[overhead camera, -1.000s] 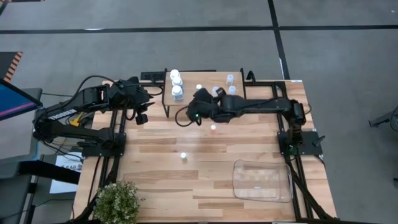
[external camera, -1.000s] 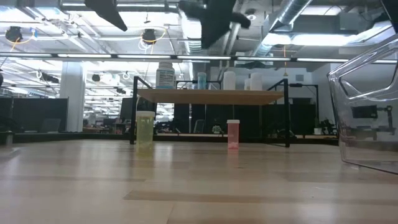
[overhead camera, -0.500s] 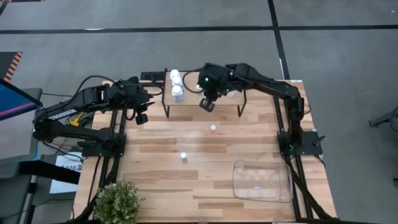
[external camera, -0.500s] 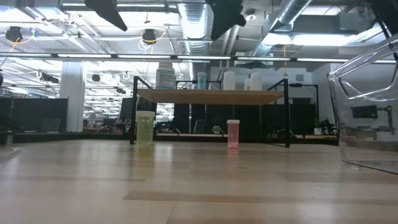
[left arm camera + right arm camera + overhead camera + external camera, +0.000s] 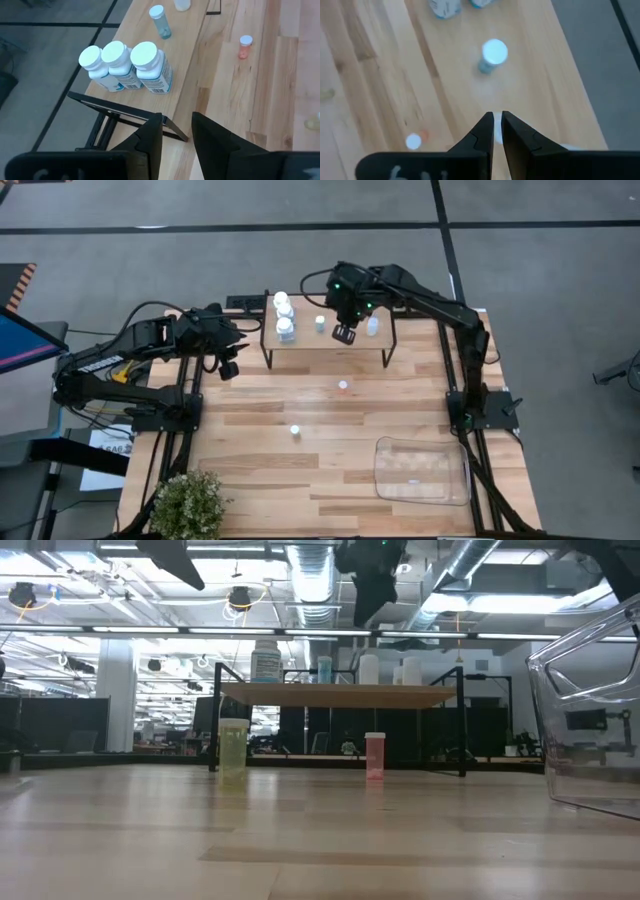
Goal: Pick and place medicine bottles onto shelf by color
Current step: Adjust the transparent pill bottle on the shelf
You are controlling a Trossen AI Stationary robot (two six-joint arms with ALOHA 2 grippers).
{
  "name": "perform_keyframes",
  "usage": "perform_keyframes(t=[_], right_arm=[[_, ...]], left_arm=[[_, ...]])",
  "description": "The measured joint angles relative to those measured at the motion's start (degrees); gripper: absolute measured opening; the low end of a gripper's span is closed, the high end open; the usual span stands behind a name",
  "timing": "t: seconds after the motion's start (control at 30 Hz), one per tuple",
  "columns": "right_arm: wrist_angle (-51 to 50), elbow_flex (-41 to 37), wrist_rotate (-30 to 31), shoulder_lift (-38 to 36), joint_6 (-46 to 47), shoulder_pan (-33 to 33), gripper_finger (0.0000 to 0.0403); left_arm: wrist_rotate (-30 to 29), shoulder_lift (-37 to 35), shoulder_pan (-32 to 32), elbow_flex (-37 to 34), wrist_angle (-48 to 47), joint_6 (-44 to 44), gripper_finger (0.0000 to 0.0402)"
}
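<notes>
The shelf (image 5: 330,348) stands at the table's far edge. On its left end stand three white medicine bottles (image 5: 122,67), then a small bluish one (image 5: 493,56), with more at the right end (image 5: 372,326). A red-orange bottle (image 5: 343,386) and a yellowish one (image 5: 296,431) stand on the table in front. My right gripper (image 5: 345,334) hangs shut above the shelf's middle, pointing down, with nothing between its fingers. My left gripper (image 5: 228,370) waits slightly open off the shelf's left end, above the table, and holds nothing.
A clear plastic tray (image 5: 422,470) lies on the table's near right part. A potted plant (image 5: 188,505) stands at the near left corner. Open tabletop lies between the shelf and the tray.
My right gripper has risen from in front of the shelf's near edge and gone toward the far right, over the shelf top. It has turned from lying nearly level to pointing steeply down. Its fingers have stayed shut. No bottle has moved.
</notes>
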Motion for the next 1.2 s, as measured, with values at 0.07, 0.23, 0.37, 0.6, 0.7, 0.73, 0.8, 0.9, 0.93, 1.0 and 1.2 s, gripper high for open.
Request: perform_keyframes(t=[0.07, 0.23, 0.37, 0.6, 0.7, 0.73, 0.8, 0.9, 0.93, 1.0, 1.2], right_arm=[[-0.33, -0.11, 0.0, 0.11, -0.3, -0.58, 0.0058], [4.51, -4.17, 0.0, 0.16, -1.39, -0.97, 0.0058], [8.22, -6.96, 0.0, -0.02, -3.0, -0.9, 0.0058], [11.01, -10.29, 0.02, 0.02, -4.71, -1.06, 0.0058], [11.64, -11.89, 0.05, 0.04, -4.84, -1.36, 0.0058], [11.99, -12.38, 0.12, 0.04, -4.84, -1.34, 0.0058], [12.09, -12.69, 0.18, 0.06, -4.79, -1.37, 0.0058], [11.98, -12.69, 0.2, 0.02, -5.1, -1.85, 0.0058], [11.61, -12.69, 0.22, 0.02, -5.49, -2.1, 0.0058], [11.27, -12.69, 0.26, 0.04, -5.57, -2.43, 0.0058], [10.87, -12.69, 0.48, 0.02, -5.73, -2.48, 0.0058]], left_arm=[[0.0, 0.0, 0.0, 0.0, 0.0, 0.0, 0.0093], [0.0, 0.0, -0.01, 0.0, 1.79, 0.0, 0.0093], [-0.01, 0.0, -0.01, 0.0, 3.43, 1.01, 0.0093], [0.0, 0.0, -0.01, 0.0, 3.85, 1.31, 0.0093], [0.0, 0.0, -0.01, 0.0, 3.85, 1.31, 0.0093], [0.0, 0.0, -0.01, 0.0, 3.85, 1.31, 0.0093], [0.0, 0.0, 0.0, 0.0, 3.85, 1.31, 0.0093], [0.0, 0.0, -0.01, 0.0, 3.85, 1.1, 0.0093], [0.0, 0.0, -0.01, 0.0, 3.85, 0.86, 0.0093], [0.0, 0.0, -0.01, 0.0, 3.83, 0.79, 0.0093], [0.0, 0.0, 0.0, 0.0, 3.82, 0.68, 0.0093]])
